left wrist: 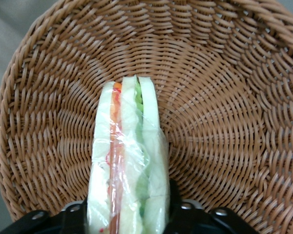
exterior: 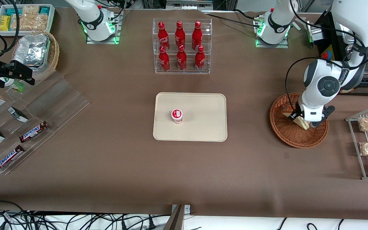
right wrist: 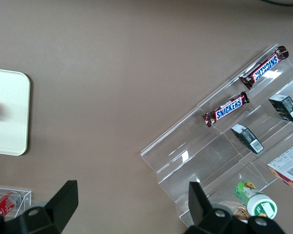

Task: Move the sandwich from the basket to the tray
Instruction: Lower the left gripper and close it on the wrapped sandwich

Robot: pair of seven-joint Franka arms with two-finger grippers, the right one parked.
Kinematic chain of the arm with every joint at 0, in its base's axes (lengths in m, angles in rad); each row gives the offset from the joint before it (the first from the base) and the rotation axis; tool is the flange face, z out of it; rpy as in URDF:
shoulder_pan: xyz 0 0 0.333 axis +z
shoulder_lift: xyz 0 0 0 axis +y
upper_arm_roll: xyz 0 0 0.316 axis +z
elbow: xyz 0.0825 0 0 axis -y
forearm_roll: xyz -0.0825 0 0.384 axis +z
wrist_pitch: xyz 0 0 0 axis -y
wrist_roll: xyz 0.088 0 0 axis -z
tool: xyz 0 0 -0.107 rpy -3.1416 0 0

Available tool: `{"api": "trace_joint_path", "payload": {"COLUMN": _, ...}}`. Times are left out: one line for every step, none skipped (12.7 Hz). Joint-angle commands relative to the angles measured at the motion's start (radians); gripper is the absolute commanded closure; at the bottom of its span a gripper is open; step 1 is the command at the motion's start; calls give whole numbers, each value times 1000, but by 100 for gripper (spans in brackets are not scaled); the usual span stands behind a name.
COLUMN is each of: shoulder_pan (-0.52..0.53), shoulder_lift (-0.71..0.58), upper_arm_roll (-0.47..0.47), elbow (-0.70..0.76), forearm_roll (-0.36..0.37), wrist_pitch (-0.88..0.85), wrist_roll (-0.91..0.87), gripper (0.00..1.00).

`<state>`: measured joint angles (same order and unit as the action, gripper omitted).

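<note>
My gripper [left wrist: 128, 219] sits in the basket [left wrist: 224, 126], clamped on the sandwich [left wrist: 127, 165]. I judge its slick wrap could slip free before the tray [exterior: 203, 108].

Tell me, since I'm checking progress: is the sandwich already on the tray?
No, the sandwich is in the basket, with the tool around it, and the tray holds only a small cup.
</note>
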<state>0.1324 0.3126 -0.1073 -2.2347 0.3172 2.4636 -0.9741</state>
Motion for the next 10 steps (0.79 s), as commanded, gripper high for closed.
{"api": "trace_joint_path", "payload": {"shoulder_pan": 4, "shoulder_lift": -9, "upper_arm_roll": -5, "elbow": -20, "forearm_roll": 33, "wrist_pitch": 14, "wrist_roll": -8, "gripper": 100}}
{"api": "trace_joint_path", "payload": {"shoulder_pan": 4, "shoulder_lift": -23, "upper_arm_roll": -8, "elbow": -19, "forearm_roll": 33, "wrist_pitch": 6, "wrist_roll": -5, "gripper": 100}}
{"api": "trace_joint_path", "payload": {"shoulder_pan": 4, "shoulder_lift": -45, "upper_arm_roll": -9, "elbow": -16, "forearm_roll": 33, "wrist_pitch": 0, "wrist_roll": 14, "gripper": 100}}
{"api": "trace_joint_path", "payload": {"shoulder_pan": 4, "shoulder_lift": -71, "upper_arm_roll": -12, "elbow": -10, "forearm_roll": 20, "wrist_pitch": -26, "wrist_roll": 35, "gripper": 100}}
{"api": "trace_joint_path", "payload": {"shoulder_pan": 4, "shoulder_lift": -98, "upper_arm_roll": -17, "elbow": 4, "forearm_roll": 10, "wrist_pitch": -79, "wrist_roll": 75, "gripper": 100}}
{"api": "trace_joint_path", "payload": {"shoulder_pan": 0, "shoulder_lift": -113, "upper_arm_roll": -19, "elbow": 36, "forearm_roll": -30, "wrist_pitch": -133, "wrist_roll": 113, "gripper": 100}}
{"api": "trace_joint_path", "payload": {"shoulder_pan": -2, "shoulder_lift": -127, "upper_arm_roll": -32, "elbow": 76, "forearm_roll": -84, "wrist_pitch": -193, "wrist_roll": 162, "gripper": 100}}
{"api": "trace_joint_path", "payload": {"shoulder_pan": -2, "shoulder_lift": -141, "upper_arm_roll": -44, "elbow": 116, "forearm_roll": -114, "wrist_pitch": -254, "wrist_roll": 205, "gripper": 100}}
{"api": "trace_joint_path", "payload": {"shoulder_pan": -4, "shoulder_lift": -150, "upper_arm_roll": -46, "elbow": 159, "forearm_roll": -119, "wrist_pitch": -309, "wrist_roll": 239, "gripper": 100}}
{"api": "trace_joint_path", "payload": {"shoulder_pan": -7, "shoulder_lift": -150, "upper_arm_roll": -63, "elbow": 209, "forearm_roll": -131, "wrist_pitch": -374, "wrist_roll": 268, "gripper": 100}}
